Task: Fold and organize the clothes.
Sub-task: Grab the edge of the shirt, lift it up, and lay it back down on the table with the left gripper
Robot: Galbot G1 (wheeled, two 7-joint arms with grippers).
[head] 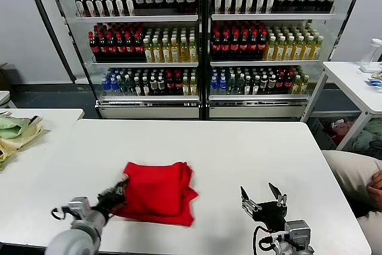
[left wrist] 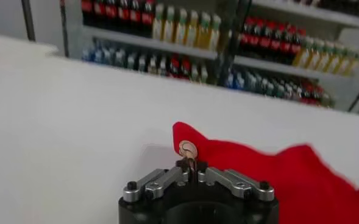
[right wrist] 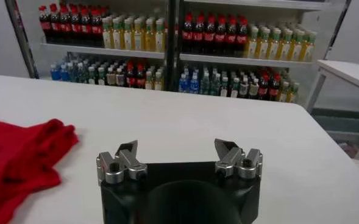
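On the white table [head: 239, 147], the folded red T-shirt [head: 158, 190] lies plain side up with no legible print, its left edge pinched by the closed left gripper [head: 121, 187], while the right gripper [head: 261, 197] hovers nearby, spread wide and empty.

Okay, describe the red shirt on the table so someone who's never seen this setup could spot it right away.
On the big white rectangular table facing the drink-bottle shelves, look at the near edge, left of centre. The bright red fabric T-shirt lies folded there into a rough square, the left gripper shut on its left edge. It is the only red cloth; the pale green and yellow cloth pile sits on a separate side table.
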